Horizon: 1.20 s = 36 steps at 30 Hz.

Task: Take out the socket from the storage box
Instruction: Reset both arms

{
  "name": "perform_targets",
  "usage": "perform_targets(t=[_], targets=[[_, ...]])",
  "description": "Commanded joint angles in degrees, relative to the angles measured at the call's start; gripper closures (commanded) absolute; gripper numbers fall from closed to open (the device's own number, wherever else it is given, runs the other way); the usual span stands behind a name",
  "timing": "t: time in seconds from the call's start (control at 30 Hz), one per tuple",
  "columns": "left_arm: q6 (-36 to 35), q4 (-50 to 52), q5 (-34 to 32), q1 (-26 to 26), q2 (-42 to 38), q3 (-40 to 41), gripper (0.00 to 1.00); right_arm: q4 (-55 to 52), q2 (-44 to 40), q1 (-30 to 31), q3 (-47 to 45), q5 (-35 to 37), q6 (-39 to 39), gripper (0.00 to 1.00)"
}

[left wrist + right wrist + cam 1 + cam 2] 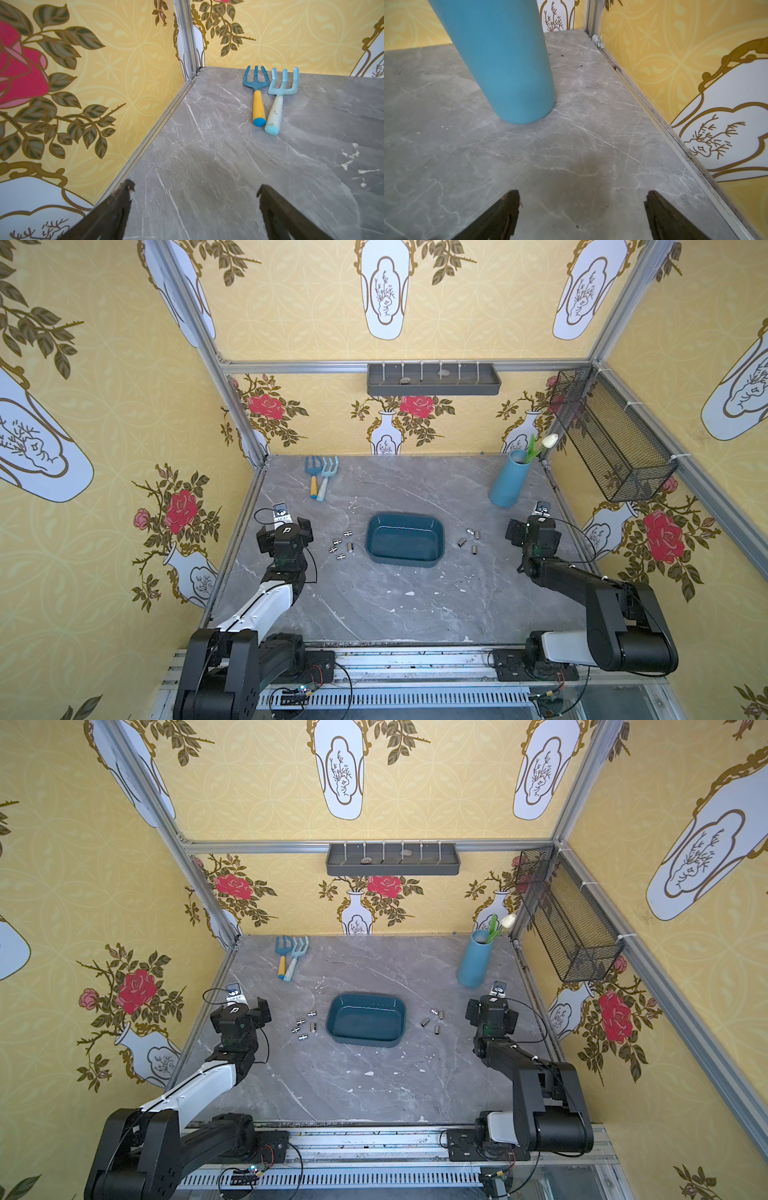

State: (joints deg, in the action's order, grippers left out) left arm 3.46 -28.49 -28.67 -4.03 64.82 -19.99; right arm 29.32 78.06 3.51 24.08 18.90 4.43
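Observation:
The storage box (405, 541) (365, 1020), a shallow dark teal tub, sits mid-table, and its floor shows bare in both top views. Several small silver sockets (343, 546) (305, 1027) lie on the marble to its left. Several more sockets (469, 538) (433, 1020) lie to its right. My left gripper (284, 531) (195, 187) hovers open over bare table, left of the left group. My right gripper (534, 531) (583, 194) hovers open over bare table, right of the right group. Neither has anything between its fingers.
Two toy garden forks (322, 479) (267, 99) lie at the back left. A blue vase (509, 481) (500, 62) with a tulip stands at the back right, close ahead of my right gripper. A grey wall tray (432, 379) and a black mesh basket (611, 435) hang on the walls.

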Motion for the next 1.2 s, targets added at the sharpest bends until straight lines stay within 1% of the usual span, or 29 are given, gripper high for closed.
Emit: perform_targets(t=[0.0, 0.07, 0.13, 0.17, 0.2, 0.23, 0.4, 0.5, 0.57, 0.6, 0.67, 0.7, 0.8, 0.87, 0.93, 1.17], targets=[[-1.8, -8.7, 5.1, 0.4, 1.3, 3.3, 0.00, 8.6, 0.9, -0.6, -2.6, -3.8, -1.4, 0.02], [-2.3, -18.5, 7.9, 1.4, 3.4, 7.9, 0.00, 12.4, 1.3, -0.8, -4.6, -5.3, -1.9, 0.02], [-2.2, -23.4, 10.4, 2.1, 4.3, 10.4, 0.00, 16.0, 2.4, -1.4, -6.2, -6.5, -1.9, 0.03], [-2.2, -24.1, 11.3, 2.3, 4.3, 11.0, 0.00, 18.6, 3.5, -1.9, -7.1, -7.7, -2.1, 0.03], [-2.2, -24.6, 11.9, 2.4, 4.4, 11.3, 0.00, 19.0, 3.7, -2.0, -7.3, -7.9, -2.4, 0.02], [-2.2, -25.4, 12.3, 2.7, 4.7, 11.6, 0.00, 17.0, 3.1, -2.4, -6.9, -8.9, -1.7, 0.02], [-2.9, -29.2, 14.7, 3.0, 8.6, 12.0, 0.00, 19.1, 2.8, -5.1, -8.3, -14.0, -0.6, 0.03], [-3.2, -29.7, 15.0, 3.0, 8.9, 12.0, 0.00, 21.2, 2.1, -7.1, -9.9, -17.0, 0.1, 0.02], [-3.5, -29.7, 15.4, 3.0, 9.1, 11.9, 0.00, 26.3, 2.9, -8.2, -12.8, -20.5, -0.3, 0.02], [-3.5, -29.7, 15.4, 2.9, 9.2, 11.9, 0.00, 34.1, 5.2, -9.0, -14.9, -21.6, -0.6, 0.03], [-3.4, -29.6, 15.3, 3.0, 9.3, 11.6, 0.00, 26.9, 2.9, -9.1, -13.4, -21.2, 0.1, 0.02], [-3.5, -29.6, 15.3, 2.9, 9.3, 11.7, 0.00, 32.0, 4.4, -9.1, -14.6, -20.8, -0.1, 0.02], [-3.4, -29.4, 15.3, 3.0, 9.2, 11.6, 0.00, 28.4, 3.0, -8.9, -14.0, -20.5, 0.0, 0.02], [-3.4, -29.4, 15.3, 3.0, 9.1, 11.7, 0.00, 31.9, 4.5, -8.9, -14.5, -20.7, -0.3, 0.02], [-3.4, -29.4, 15.3, 3.0, 9.0, 11.8, 0.00, 29.0, 3.5, -8.9, -13.9, -20.5, 0.0, 0.03], [-3.4, -29.4, 15.3, 3.0, 9.0, 11.8, 0.00, 30.1, 4.2, -8.9, -14.1, -20.5, -0.5, 0.02]])
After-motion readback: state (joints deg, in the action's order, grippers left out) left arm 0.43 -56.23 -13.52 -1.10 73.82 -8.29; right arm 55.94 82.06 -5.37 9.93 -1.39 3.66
